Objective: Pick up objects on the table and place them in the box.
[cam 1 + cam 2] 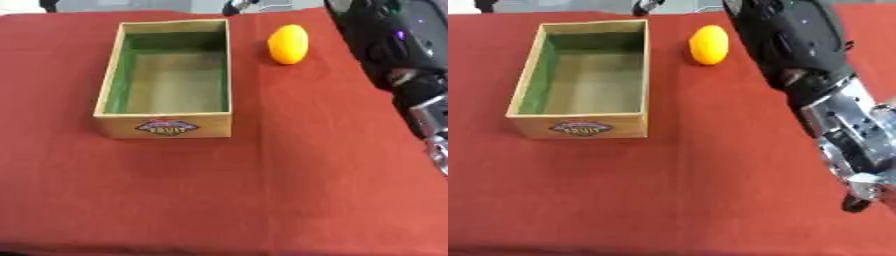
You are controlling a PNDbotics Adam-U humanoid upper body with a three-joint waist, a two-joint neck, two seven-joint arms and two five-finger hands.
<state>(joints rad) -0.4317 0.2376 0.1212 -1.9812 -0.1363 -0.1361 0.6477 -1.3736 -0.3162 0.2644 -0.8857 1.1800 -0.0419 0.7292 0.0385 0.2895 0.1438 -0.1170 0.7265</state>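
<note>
Beside the wooden box (pixel 166 82), an orange fruit (pixel 288 44) apart; right hand (pixel 866 172), grip unclear.

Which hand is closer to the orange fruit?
Right. The right hand shows at the view's right edge, nearer the robot than the orange fruit and to its right. The left hand is not in view.

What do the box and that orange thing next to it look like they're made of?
The box looks like pale unfinished wood with thin plank walls, green-tinted inside and a printed label on the front. The orange fruit looks smooth and slightly glossy; whether it is real or plastic cannot be told.
</note>
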